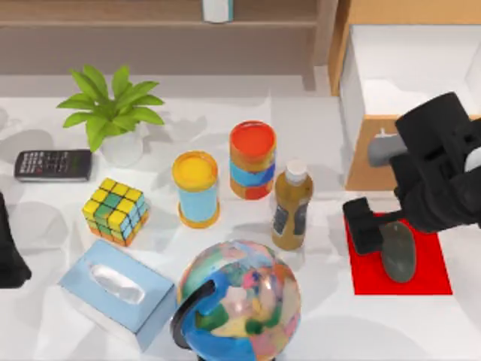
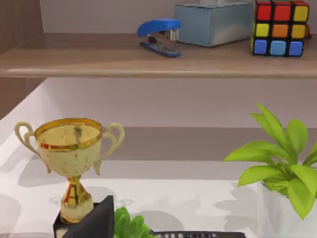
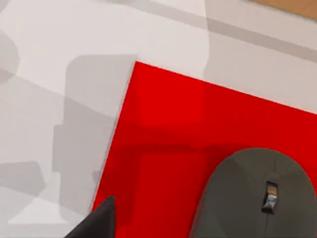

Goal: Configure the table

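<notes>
right gripper point(image 1: 376, 226) hangs over the red mat point(image 1: 432, 274) at the table's point(image 1: 323, 135) right side, just above a grey mouse point(image 1: 398, 252) lying on that mat. can't tell whether its fingers are spread or closed, the arm hides them. the white table spreads under everything: globe point(image 1: 240, 301), tissue box point(image 1: 116, 293), cube point(image 1: 115, 210), two cans, bottle point(image 1: 291, 207). left arm sits parked at the left edge.

A wooden shelf point(image 1: 150, 22) stands beside a light-brown cabinet point(image 1: 391, 11).
</notes>
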{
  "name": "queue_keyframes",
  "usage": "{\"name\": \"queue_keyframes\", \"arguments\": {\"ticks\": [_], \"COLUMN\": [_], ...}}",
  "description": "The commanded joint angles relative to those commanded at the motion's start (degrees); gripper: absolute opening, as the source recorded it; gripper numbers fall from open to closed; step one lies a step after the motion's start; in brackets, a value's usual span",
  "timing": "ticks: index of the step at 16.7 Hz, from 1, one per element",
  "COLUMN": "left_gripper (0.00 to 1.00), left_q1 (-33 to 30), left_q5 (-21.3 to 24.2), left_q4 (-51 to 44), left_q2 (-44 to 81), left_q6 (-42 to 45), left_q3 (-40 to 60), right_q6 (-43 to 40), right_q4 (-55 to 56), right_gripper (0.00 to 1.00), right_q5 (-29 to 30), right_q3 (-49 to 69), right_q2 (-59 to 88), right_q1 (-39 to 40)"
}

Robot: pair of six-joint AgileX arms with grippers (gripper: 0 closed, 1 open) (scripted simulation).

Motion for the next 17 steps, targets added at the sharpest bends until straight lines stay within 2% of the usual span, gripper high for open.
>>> {"name": "queue_keyframes", "arguments": {"ticks": [9,17], "left_gripper": [1.0,1.0], "left_q1": [0.0,0.0], "left_q5": [0.0,0.0], "left_q4": [0.0,0.0], "left_q2": [0.0,0.0], "left_q6": [0.0,0.0], "left_q3": [0.0,0.0], "right_q6": [-37.6,-74.2], "right_q4": [49.2,93.9], "right_gripper": [1.0,1.0], "right_q5": [6.5,12.0], "right_q3": [-25.4,-37.1], "right_q2": [-5.9,5.6], "right_q1": [1.8,-1.6]}}
